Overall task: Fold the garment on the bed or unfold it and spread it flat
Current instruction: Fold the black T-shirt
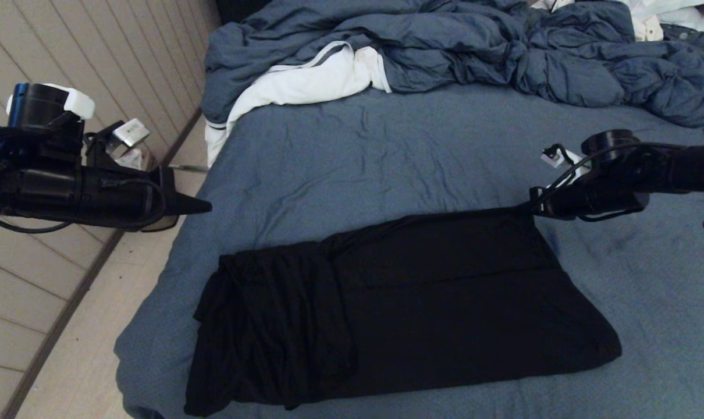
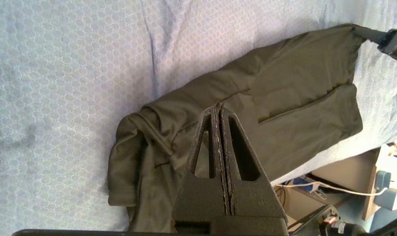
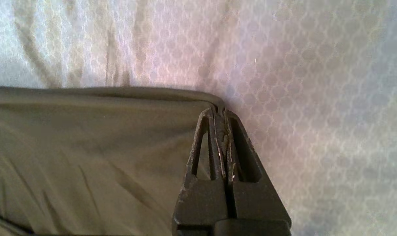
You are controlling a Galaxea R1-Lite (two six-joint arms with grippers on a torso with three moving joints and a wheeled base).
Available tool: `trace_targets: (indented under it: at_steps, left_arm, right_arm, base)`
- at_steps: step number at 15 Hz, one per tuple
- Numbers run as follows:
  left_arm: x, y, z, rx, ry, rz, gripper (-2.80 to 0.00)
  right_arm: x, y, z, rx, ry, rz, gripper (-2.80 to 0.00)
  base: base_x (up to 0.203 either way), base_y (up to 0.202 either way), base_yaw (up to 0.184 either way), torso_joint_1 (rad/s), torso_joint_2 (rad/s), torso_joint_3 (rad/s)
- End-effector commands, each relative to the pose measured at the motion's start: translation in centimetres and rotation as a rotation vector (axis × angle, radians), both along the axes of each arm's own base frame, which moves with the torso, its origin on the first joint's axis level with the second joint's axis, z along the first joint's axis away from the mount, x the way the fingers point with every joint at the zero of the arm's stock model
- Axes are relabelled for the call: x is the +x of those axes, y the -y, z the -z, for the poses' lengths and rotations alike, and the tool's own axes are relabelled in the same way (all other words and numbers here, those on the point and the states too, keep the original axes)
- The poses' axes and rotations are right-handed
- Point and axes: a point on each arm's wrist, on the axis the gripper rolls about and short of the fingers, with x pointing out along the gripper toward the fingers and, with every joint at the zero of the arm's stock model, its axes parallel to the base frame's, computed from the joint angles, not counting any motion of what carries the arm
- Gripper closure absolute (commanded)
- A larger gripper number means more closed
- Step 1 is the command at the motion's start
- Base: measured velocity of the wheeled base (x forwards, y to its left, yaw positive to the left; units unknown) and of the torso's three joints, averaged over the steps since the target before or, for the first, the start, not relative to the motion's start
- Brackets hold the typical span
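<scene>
Right now your right gripper (image 3: 220, 113) is pinched together on the far right corner of the shirt (image 1: 398, 302), with a thin fold of black cloth caught between its fingers (image 3: 238, 137). In the head view that gripper (image 1: 529, 210) comes in low from the bed's right side, its tip right at the shirt's upper right corner, and the cloth there is drawn to a slight point.

Your left gripper (image 1: 203, 205) is closed on nothing, its two fingers (image 2: 233, 131) pressed flat against each other. It hangs in the air over the bed's left edge, above and apart from the shirt's left end, pointing across toward the right.

The shirt lies near the bed's front edge as a wide folded band, plain black side up. Its right part is fairly smooth, with a straight folded hem line running across it; its left end is bunched and wrinkled, reaching almost to the front left corner of the bed (image 1: 387, 151).

Further out, a rumpled duvet (image 1: 503, 52) is heaped along the bed's far edge, and a white cloth (image 1: 305, 84) pokes out from under it at the far left.
</scene>
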Motion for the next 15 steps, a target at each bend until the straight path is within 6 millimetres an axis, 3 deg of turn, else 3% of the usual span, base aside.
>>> trace_targets:
  at_steps: [1,3,5,9,12,14,15]
  left_arm:
    - [0.6,0.1,0.6,-0.001,-0.023,0.001,0.0]
    - [1.6,0.3,1.3,-0.007,-0.046,-0.004,0.0]
    - [2.7,1.8,2.0,-0.026,-0.083,0.017,0.0]
    - [4.7,5.2,5.5,-0.014,-0.171,0.083,0.0]
    - [4.5,5.7,7.4,-0.007,-0.223,0.091,0.0]
    - [4.3,5.7,7.3,-0.008,-0.208,0.09,0.0]
    - [4.2,5.9,7.0,-0.013,-0.206,0.091,-2.8]
  right_arm:
    - [-0.5,-0.1,-0.4,0.003,0.003,-0.005,0.0]
    - [-1.0,-0.1,-1.2,0.0,0.02,-0.005,0.0]
    - [-1.2,-0.1,-1.8,0.0,0.03,-0.005,0.0]
    - [-1.8,-0.5,-3.1,-0.011,0.061,-0.009,0.0]
    - [-2.1,-0.6,-3.4,-0.015,0.07,-0.015,0.0]
    - [-1.9,-0.6,-3.1,-0.019,0.065,-0.019,0.0]
    - [-1.9,-0.7,-3.1,-0.018,0.064,-0.023,0.0]
  base:
    - [0.0,0.0,0.0,0.0,0.0,0.0]
    - [0.0,0.0,0.0,0.0,0.0,0.0]
    - [0.0,0.0,0.0,0.0,0.0,0.0]
    - [0.0,0.0,0.0,0.0,0.0,0.0]
    - [0.0,0.0,0.0,0.0,0.0,0.0]
    - [0.0,0.0,0.0,0.0,0.0,0.0]
    - [0.0,0.0,0.0,0.0,0.0,0.0]
